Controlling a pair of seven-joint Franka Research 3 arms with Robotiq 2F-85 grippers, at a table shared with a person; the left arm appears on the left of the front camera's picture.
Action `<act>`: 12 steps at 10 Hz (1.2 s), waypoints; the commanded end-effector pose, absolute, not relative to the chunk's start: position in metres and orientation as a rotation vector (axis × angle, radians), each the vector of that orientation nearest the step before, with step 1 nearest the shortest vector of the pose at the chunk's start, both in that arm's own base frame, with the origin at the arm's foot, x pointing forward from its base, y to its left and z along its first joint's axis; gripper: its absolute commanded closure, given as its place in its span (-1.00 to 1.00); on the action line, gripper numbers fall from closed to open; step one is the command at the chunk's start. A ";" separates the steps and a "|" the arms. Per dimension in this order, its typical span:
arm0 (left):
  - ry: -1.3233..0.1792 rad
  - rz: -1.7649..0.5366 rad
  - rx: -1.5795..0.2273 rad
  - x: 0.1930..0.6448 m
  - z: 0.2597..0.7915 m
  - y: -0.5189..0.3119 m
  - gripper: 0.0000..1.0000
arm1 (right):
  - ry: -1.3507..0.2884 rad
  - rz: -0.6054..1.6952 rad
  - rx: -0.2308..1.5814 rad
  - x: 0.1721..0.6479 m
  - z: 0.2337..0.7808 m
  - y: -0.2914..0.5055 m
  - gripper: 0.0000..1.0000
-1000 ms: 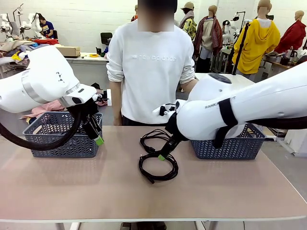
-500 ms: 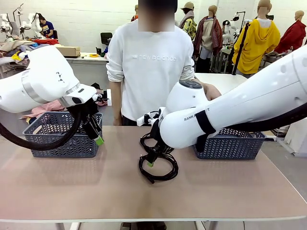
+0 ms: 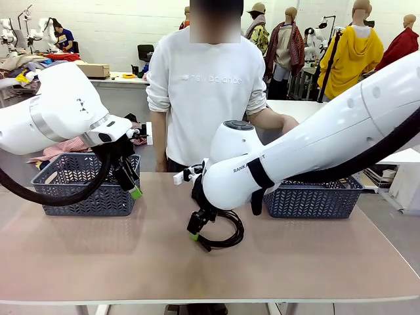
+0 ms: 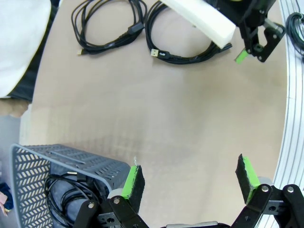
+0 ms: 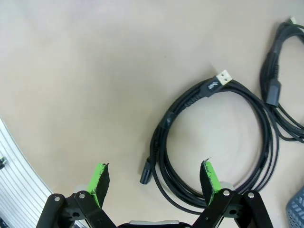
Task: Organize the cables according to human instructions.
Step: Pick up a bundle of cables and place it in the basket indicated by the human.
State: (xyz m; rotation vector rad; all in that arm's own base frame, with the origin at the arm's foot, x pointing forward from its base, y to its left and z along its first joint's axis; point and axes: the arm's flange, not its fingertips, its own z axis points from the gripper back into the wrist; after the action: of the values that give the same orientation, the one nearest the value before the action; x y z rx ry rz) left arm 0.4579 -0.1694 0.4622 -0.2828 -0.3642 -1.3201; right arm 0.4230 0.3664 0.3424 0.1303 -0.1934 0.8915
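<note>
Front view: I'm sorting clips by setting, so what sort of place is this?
Probably a lab or workshop rather than a home: a plain worktable carrying grey plastic baskets, more tables behind it, one heaped with clothes, and a cardboard box on another.

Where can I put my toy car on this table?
The table is bare along its near edge, also between the left basket and the cables. The middle is crowded: the right gripper hovers over the cables.
</note>
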 end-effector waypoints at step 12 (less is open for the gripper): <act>-0.367 -1.316 -0.283 0.459 0.464 -0.167 -1.00 | -0.094 0.886 0.083 0.457 0.310 0.398 -1.00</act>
State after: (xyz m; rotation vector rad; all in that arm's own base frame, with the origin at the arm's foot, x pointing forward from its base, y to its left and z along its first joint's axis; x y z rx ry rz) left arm 0.4580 -0.1694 0.4622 -0.2828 -0.3642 -1.3200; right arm 0.4512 0.3932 0.3088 0.1176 -0.1000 0.9035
